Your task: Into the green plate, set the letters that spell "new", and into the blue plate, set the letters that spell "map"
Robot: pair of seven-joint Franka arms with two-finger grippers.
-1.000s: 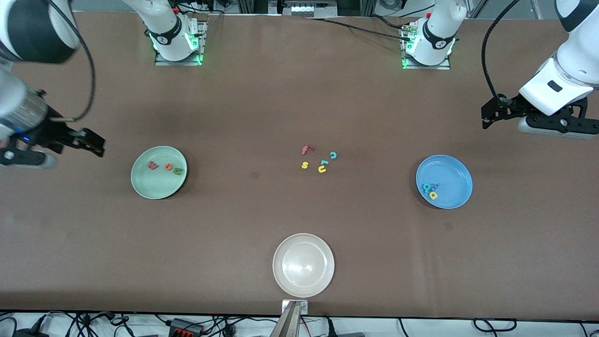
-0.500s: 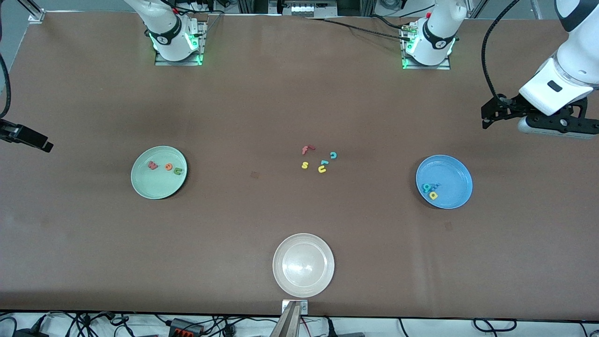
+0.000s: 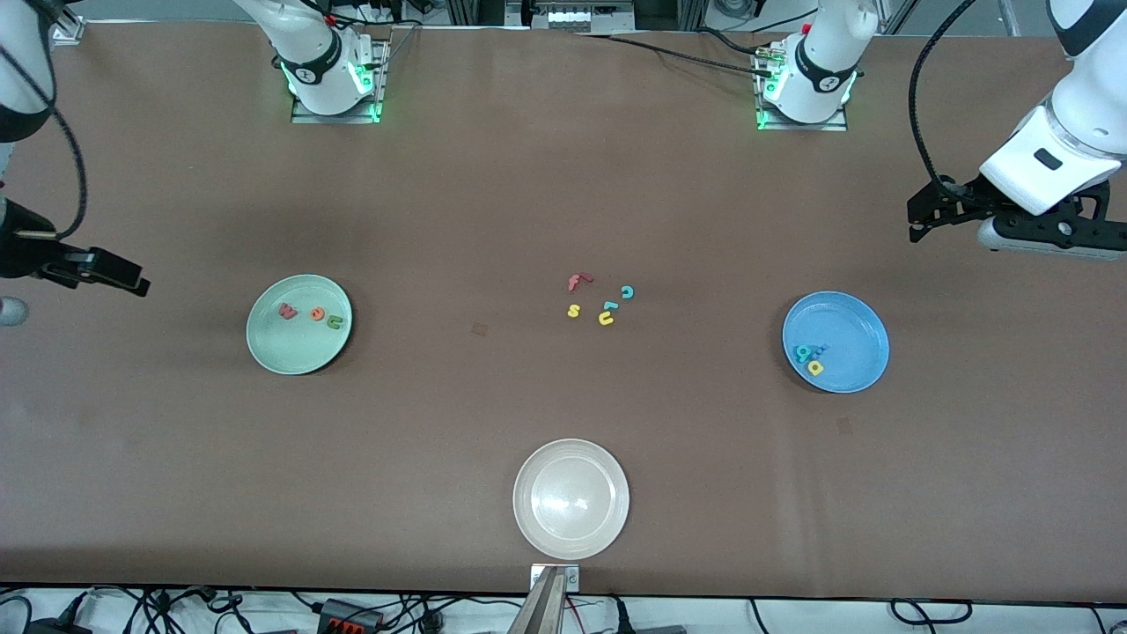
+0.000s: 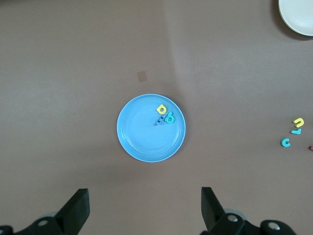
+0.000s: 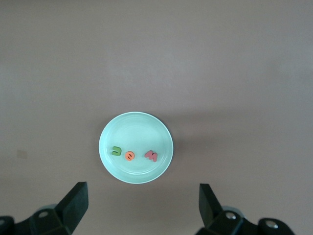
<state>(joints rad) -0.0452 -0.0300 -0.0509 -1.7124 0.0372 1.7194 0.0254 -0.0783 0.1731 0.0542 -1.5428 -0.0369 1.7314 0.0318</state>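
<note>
The green plate (image 3: 292, 357) (image 5: 134, 131) lies toward the right arm's end of the table. It holds the pinkish-red "w" (image 3: 287, 310) (image 5: 151, 156), the orange "e" (image 3: 317, 313) (image 5: 129, 156) and the green "n" (image 3: 334, 320) (image 5: 116, 151). The blue plate (image 3: 850, 330) (image 4: 142, 137), toward the left arm's end, holds the teal "p" (image 3: 802, 353) (image 4: 169, 118), the yellow "a" (image 3: 815, 367) (image 4: 161, 109) and the blue "m" (image 3: 818, 349) (image 4: 160, 121), all bunched together. My right gripper (image 3: 132, 283) (image 5: 142, 208) hangs open and empty over bare table beside the green plate. My left gripper (image 3: 916, 222) (image 4: 144, 210) is open and empty over bare table beside the blue plate.
A cream-white plate (image 3: 571, 462) (image 4: 298, 14) sits empty near the table's front edge. In the middle of the table lie a red "f" (image 3: 577, 281), a yellow "s" (image 3: 573, 310), a yellow "u" (image 3: 606, 319) and two small teal letters (image 3: 627, 291).
My right gripper swung out toward the table's end and has come partway back toward the green plate. The left gripper has barely shifted. The letters and plates have not moved.
</note>
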